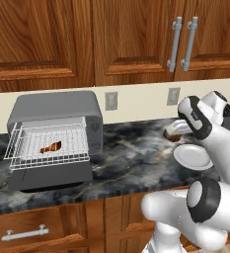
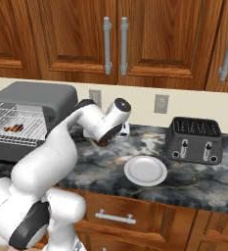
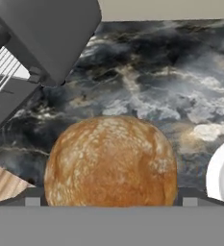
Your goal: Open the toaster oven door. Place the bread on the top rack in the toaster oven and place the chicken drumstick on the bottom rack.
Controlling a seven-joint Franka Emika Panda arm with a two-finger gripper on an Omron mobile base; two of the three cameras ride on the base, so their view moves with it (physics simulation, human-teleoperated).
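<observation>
Fingers (image 3: pixel 32 202) spread wide either side of bread (image 3: pixel 110 161), gripping it. I see drumstick (image 1: pixel 51 147) already on rack (image 1: pixel 47 143) in oven (image 1: pixel 55 138). Risk: round loaf slips out, rolls toward plate (image 2: pixel 145 170).

We see a white round plate (image 2: pixel 145 170) lying flat on the dark marbled counter (image 1: pixel 131 158), near a black four-slot toaster (image 2: pixel 193 140) at the far right, beneath wooden wall cabinets (image 2: pixel 149 39) with grey bar handles and two wall outlets (image 1: pixel 111 101).
</observation>
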